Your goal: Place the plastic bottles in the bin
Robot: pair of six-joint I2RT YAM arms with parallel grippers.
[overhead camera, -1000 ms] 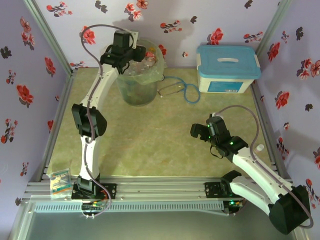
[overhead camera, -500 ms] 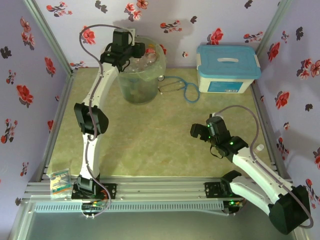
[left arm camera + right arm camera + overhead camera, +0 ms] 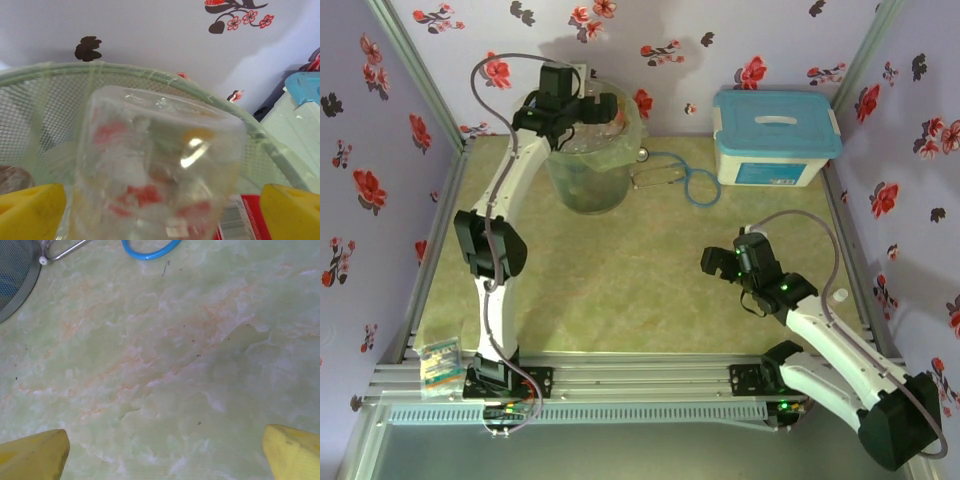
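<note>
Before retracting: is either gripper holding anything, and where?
Nothing. Left gripper open, a clear plastic bottle loose between its jaws over the grey-green bin; right gripper open, empty.

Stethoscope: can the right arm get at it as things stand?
Probably yes: the stethoscope lies on open table between bin and box, and the right claw is open with nothing between.

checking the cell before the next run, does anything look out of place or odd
Nothing spilled or damaged. Two things don't belong to the bottle job: a stethoscope with blue tubing lies on the table between the bin and the white box, and a small packet sits on the front rail, at the left.
</note>
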